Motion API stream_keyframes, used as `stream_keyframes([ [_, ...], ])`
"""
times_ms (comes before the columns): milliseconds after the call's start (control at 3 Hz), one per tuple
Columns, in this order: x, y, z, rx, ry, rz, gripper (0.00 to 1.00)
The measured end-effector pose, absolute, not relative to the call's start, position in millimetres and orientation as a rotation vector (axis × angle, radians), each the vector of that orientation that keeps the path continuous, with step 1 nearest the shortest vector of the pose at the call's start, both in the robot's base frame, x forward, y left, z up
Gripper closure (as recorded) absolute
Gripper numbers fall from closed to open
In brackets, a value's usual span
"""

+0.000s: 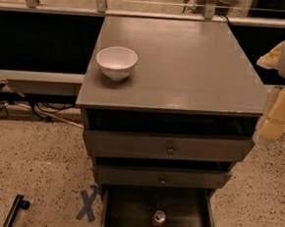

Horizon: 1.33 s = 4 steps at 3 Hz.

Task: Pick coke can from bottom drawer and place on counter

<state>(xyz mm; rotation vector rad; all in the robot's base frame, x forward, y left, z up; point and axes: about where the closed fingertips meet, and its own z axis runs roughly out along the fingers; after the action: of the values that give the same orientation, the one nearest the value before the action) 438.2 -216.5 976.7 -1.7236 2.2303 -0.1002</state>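
Observation:
The coke can [159,219] stands upright near the front of the open bottom drawer [130,208], a deep dark-grey box pulled out at the foot of the cabinet. The grey counter [195,65] is the cabinet's flat top, and a white bowl [116,62] sits on its left side. My gripper [267,130], cream and yellowish, hangs at the right edge of the view beside the counter's right front corner. It is well above and to the right of the can and holds nothing that I can see.
The two upper drawers [169,148] [162,178] with small round knobs are slightly pulled out. A grey tape X [87,205] marks the speckled floor left of the bottom drawer. A black bar [14,213] lies at the bottom left. A rail [140,13] runs behind the cabinet.

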Motion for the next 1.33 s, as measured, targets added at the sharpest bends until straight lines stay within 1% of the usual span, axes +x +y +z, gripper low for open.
stream_keyframes([
  [667, 439, -216, 972, -1.700, 2.220, -0.078, 0.00],
  [1000, 418, -188, 955, -1.734, 2.089, -0.005, 0.00],
  [1333, 376, -109, 889, -1.778, 1.825, 0.177, 0.00],
])
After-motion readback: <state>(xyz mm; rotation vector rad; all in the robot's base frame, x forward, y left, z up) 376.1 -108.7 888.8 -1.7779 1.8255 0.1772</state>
